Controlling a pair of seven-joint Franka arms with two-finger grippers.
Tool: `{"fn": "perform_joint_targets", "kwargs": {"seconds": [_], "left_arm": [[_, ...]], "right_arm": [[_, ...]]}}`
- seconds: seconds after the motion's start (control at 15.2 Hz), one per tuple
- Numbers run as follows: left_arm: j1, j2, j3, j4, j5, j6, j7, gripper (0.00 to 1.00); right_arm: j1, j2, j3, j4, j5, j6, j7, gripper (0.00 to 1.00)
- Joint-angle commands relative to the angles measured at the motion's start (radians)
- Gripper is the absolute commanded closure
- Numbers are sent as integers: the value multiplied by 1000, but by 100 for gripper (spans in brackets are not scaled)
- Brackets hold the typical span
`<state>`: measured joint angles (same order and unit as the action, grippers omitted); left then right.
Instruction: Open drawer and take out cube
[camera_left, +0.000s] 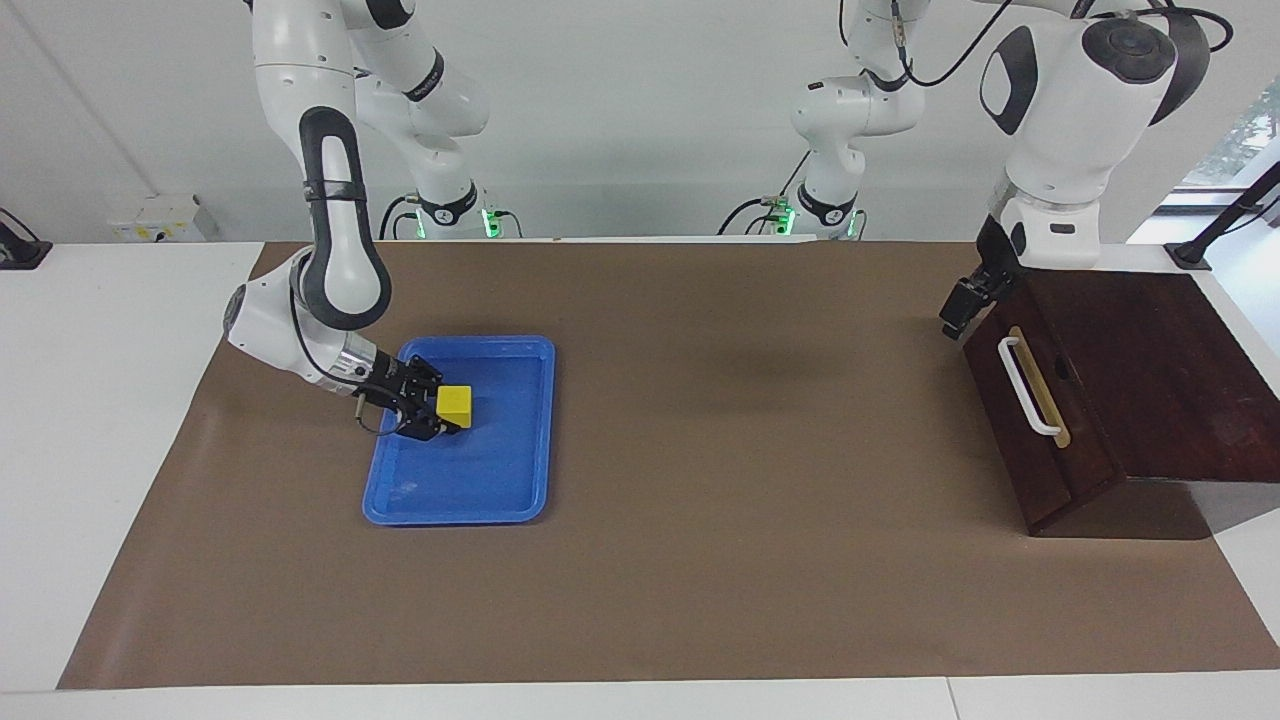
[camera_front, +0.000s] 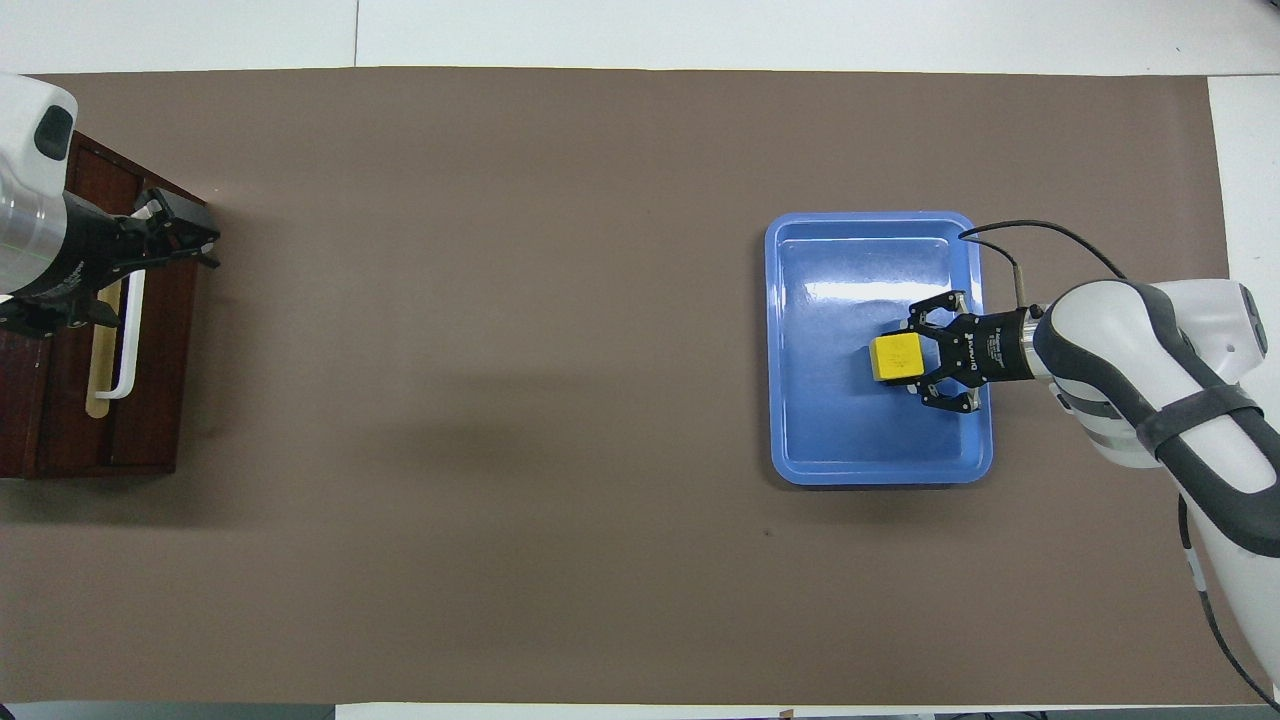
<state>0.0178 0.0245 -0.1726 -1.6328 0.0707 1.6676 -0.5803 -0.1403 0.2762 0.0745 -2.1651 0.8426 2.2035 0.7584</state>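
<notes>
Cube (camera_left: 455, 404) gripped by right end effector (camera_left: 432, 410).

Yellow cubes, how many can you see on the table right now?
1. The yellow cube sits in the right gripper, over the blue tray at the right arm's end. The drawer is closed, so more could be hidden inside.

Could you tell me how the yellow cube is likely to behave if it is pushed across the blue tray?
The yellow cube has flat faces, so it should slide rather than roll. The blue tray looks glossy, probably slippery. The right gripper grips it without visible squashing: likely stiff.
</notes>
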Motion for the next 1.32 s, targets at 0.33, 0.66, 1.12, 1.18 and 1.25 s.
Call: {"fn": "perform_joint_targets", "kwargs": {"seconds": [0.33, 0.66, 1.12, 1.18, 1.25], "left_arm": [[5, -58, 18, -24, -95, -80, 510, 0], [2, -72, 15, -36, -137, -92, 502, 0], [7, -64, 15, -35, -103, -95, 507, 0], [8, -67, 15, -38, -103, -98, 504, 0], [8, -67, 15, -39, -103, -100, 505, 0]], "right_arm": [[7, 3, 5, 13, 10, 7, 15, 0], [10, -130, 5, 51, -122, -80, 45, 0], [-10, -181, 2, 419, -568, -465, -225, 0], [-15, -196, 1, 445, -618, -493, -316, 0], [-16, -210, 1, 465, -663, -511, -411, 0]]}}
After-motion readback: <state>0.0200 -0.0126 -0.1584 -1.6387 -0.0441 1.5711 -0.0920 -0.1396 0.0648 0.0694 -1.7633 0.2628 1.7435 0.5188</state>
